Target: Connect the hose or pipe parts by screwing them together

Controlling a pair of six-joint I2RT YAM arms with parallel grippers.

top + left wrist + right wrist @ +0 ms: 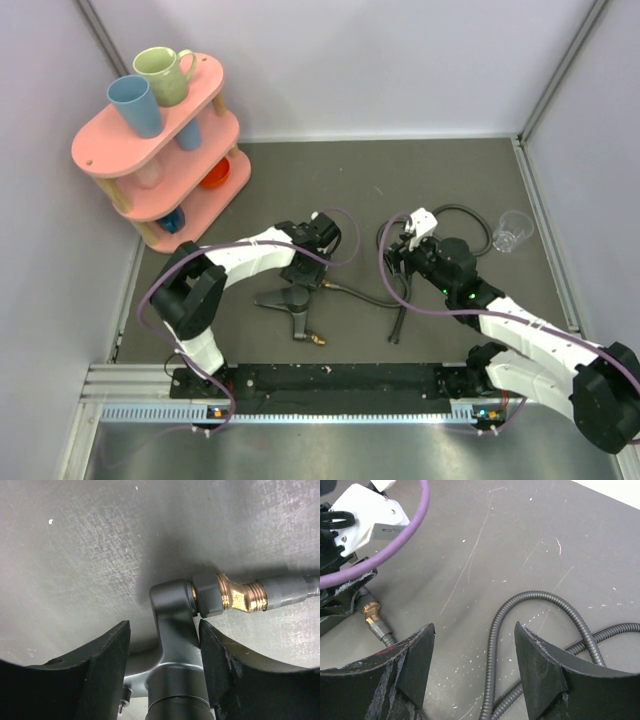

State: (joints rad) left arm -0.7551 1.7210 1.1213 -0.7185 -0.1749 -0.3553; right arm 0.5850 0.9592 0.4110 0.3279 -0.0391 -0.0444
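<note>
Forked fitting (172, 625), dark grey, brass elbow (237, 594) (threaded) meeting hose (289, 591)

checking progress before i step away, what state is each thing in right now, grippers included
forked fitting: lying on the table, hose joined at its brass elbow
hose: one end at the elbow, some thread showing, rest looped
left gripper: open, jaws either side of the fitting
right gripper: open over the hose, holding nothing
clear cup: upright, looks empty
green mug: upright on the shelf
blue cup: upright beside it

Dark grey ribbed hose (494, 635); grey fitting (172, 615), brass ends (241, 596); pink shelf (97, 150).
</note>
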